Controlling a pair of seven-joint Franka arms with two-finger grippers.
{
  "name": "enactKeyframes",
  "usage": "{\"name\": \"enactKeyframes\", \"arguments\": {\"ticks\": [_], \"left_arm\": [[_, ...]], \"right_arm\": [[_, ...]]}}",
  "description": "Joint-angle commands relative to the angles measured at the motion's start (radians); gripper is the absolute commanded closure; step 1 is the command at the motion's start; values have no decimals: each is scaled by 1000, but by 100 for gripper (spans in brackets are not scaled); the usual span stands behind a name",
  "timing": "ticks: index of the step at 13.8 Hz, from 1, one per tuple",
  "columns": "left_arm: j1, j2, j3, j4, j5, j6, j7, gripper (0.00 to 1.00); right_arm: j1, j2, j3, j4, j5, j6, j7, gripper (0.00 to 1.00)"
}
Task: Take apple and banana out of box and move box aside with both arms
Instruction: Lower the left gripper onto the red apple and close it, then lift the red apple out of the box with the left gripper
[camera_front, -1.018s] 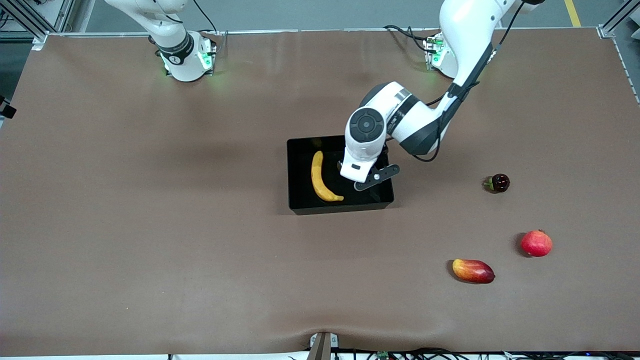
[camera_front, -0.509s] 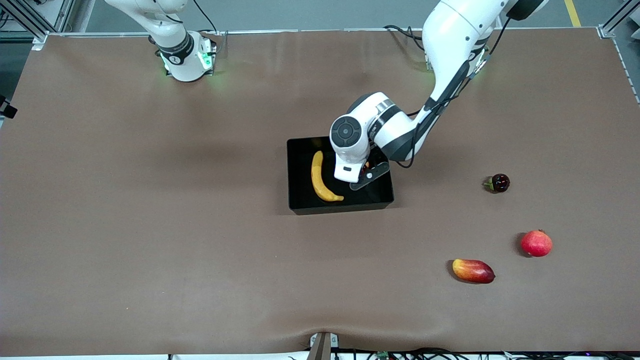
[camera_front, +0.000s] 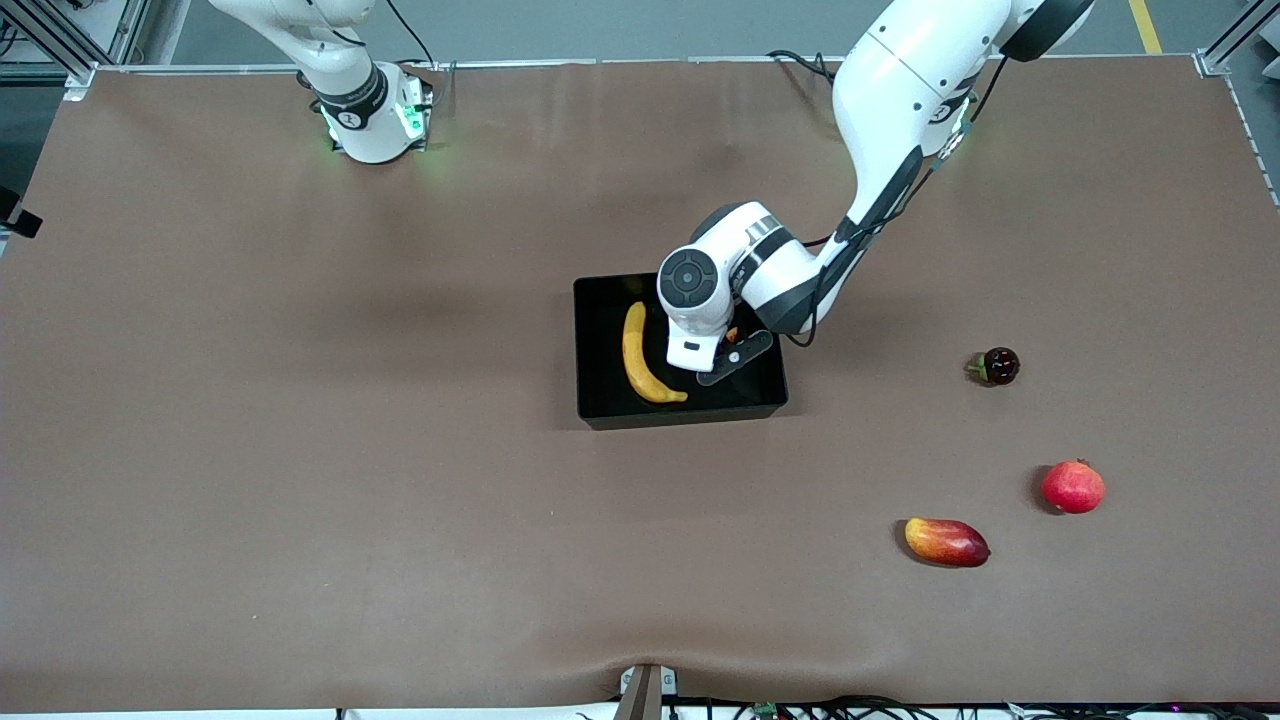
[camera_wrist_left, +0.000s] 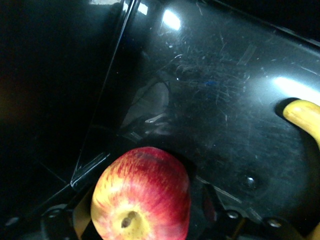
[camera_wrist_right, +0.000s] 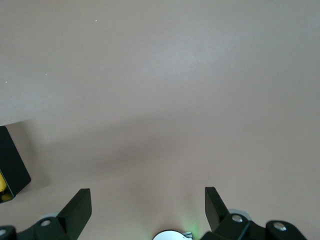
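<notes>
The black box (camera_front: 600, 412) sits mid-table with the yellow banana (camera_front: 640, 360) lying in it toward the right arm's end. The small red-and-yellow apple (camera_wrist_left: 142, 195) rests on the box floor (camera_wrist_left: 225, 100), and only a sliver of this apple (camera_front: 732, 335) peeks out under the left wrist in the front view. My left gripper (camera_wrist_left: 145, 222) is down inside the box, open, with a finger on each side of the apple and a dark gap on one side. The banana's tip (camera_wrist_left: 305, 117) lies nearby. My right gripper (camera_wrist_right: 147, 200) waits open over bare table, a box corner (camera_wrist_right: 11, 167) at its edge.
Toward the left arm's end of the table lie a small dark round fruit (camera_front: 997, 366), a plain red round fruit (camera_front: 1073, 486) and an oblong red-yellow mango (camera_front: 946, 541), the mango nearest the front camera. The brown table mat (camera_front: 300, 450) stretches around the box.
The left arm has swung a little toward the right arm's end and sunk lower into the box, bringing its gripper around the apple. The right arm, banana and box have not moved.
</notes>
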Motion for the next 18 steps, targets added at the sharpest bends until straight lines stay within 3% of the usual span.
{"name": "enactKeyframes", "arguments": {"ticks": [1, 4, 9, 12, 15, 18], "left_arm": [[-4, -7, -1, 15, 15, 5, -34, 100], [-10, -35, -3, 75, 10, -25, -34, 100], [30, -210, -6, 114, 4, -149, 70, 100], [152, -267, -11, 134, -17, -206, 237, 100], [273, -267, -8, 181, -57, -206, 450, 100], [375, -232, 0, 164, -42, -205, 587, 100]], "right_arm": [[2, 3, -2, 6, 11, 1, -10, 0], [4, 3, -2, 7, 9, 1, -10, 0], [8, 3, -2, 7, 5, 1, -10, 0], [8, 5, -2, 7, 3, 1, -10, 0], [10, 5, -2, 7, 5, 7, -10, 0], [10, 5, -2, 6, 3, 7, -10, 0]]}}
